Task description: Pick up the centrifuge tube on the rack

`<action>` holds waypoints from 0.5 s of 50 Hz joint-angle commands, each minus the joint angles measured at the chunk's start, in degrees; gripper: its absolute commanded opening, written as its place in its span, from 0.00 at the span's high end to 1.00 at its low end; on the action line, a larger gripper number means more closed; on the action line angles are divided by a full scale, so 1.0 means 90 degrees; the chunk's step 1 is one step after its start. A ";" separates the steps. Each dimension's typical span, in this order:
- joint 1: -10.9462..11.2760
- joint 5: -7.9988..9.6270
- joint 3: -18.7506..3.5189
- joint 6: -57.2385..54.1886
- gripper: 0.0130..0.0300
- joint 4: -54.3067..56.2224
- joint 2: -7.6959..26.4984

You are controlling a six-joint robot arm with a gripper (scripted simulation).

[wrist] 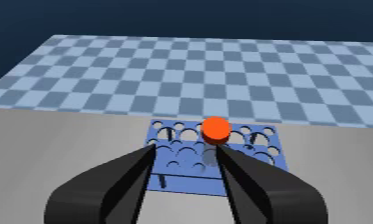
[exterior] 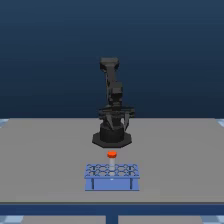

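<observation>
Gripper point(wrist: 189, 152) spread, lined up over rack point(wrist: 253, 172) — centrifuge tube point(wrist: 215, 129) standing in its hole, not pinched yet. Left: descend, close, lift.

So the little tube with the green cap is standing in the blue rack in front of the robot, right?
Nearly. The centrifuge tube does stand in the blue rack before the robot, but its cap is orange-red, not green. The wrist view shows this best, beyond the open fingers.
</observation>
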 commanded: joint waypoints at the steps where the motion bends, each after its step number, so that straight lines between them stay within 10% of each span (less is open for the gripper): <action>1: -0.0014 -0.0012 -0.0016 0.0070 0.00 -0.0071 0.0038; 25: -0.0189 -0.0154 -0.0291 0.0697 0.00 -0.0741 0.0653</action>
